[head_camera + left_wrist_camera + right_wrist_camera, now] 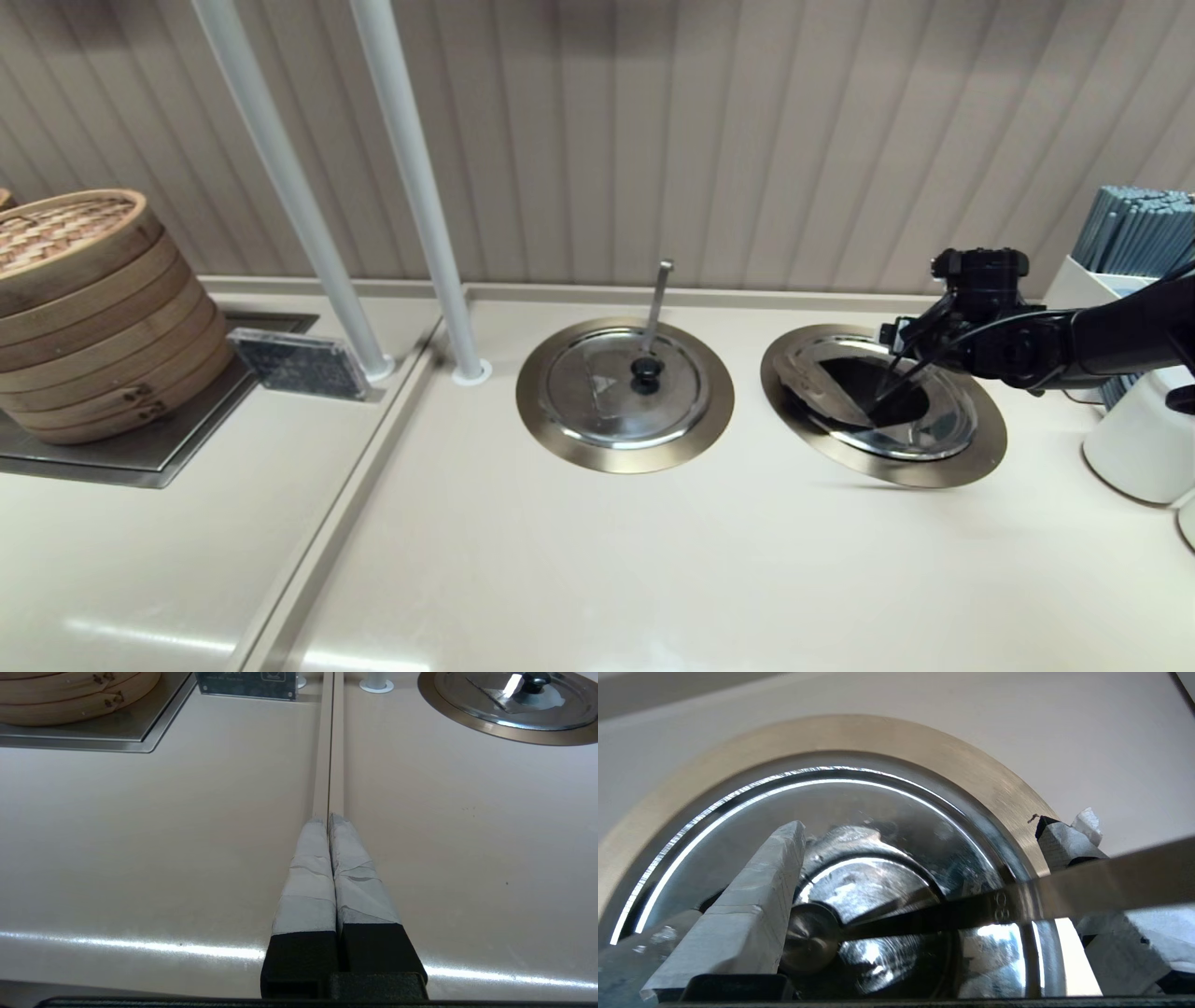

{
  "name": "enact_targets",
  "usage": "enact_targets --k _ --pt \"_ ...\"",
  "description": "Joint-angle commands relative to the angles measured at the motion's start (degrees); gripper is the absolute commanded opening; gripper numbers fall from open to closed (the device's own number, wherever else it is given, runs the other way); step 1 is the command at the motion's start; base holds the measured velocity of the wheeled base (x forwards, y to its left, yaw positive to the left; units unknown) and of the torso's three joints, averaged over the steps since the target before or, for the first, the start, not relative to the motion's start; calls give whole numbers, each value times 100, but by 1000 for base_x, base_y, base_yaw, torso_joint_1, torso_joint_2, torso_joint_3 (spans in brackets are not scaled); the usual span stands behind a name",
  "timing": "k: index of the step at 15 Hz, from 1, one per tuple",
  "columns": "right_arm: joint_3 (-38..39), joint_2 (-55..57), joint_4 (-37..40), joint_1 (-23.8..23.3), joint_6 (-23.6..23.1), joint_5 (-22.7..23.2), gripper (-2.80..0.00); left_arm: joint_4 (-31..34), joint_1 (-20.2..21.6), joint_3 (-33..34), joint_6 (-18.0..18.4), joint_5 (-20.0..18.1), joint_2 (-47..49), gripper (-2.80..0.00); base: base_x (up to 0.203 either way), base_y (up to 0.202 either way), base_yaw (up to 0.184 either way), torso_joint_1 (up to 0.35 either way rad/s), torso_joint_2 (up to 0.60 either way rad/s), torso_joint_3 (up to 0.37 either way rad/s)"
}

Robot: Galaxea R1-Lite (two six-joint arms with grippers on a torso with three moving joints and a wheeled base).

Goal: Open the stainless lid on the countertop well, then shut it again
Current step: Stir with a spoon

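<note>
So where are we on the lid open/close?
The stainless lid sits on the countertop well, nothing visibly lifted. In hand: right gripper open, straddling the knob. Left gripper shut, parked. Left: grip, lift, reseat, unless this is post-close; can't tell.

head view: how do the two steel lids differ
The stainless lid shows a large dark triangle; the twin lid a small one. The stainless lid's ladle handle slants; the twin lid's handle stands upright. The right gripper is open around the stainless lid's knob; the twin lid is untouched. Both are round, in gold-ringed wells. The left gripper is parked, shut.
</note>
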Motion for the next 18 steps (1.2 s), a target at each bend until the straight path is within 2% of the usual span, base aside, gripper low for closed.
enact_targets --k 1,3,9,12,15,18 --pt "-93 -144 445 -111 4 73 0 2 0 -1 -3 0 0 -280 0 0 0 0 0 0" --pt "-250 -110 796 -237 -9 108 0 2 0 7 5 0 0 -280 0 0 0 0 0 0" --pt "-188 -393 1916 -172 -52 152 0 2 0 7 0 0 0 -280 0 0 0 0 0 0" --pt "-111 -845 2620 -106 -27 691 0 2 0 -1 5 0 0 -280 0 0 0 0 0 0" --pt "-21 -1511 2886 -102 -36 1212 0 2 0 -1 0 0 0 -280 0 0 0 0 0 0" --pt "251 -2195 3110 39 -183 1366 0 2 0 -1 5 0 0 -280 0 0 0 0 0 0"
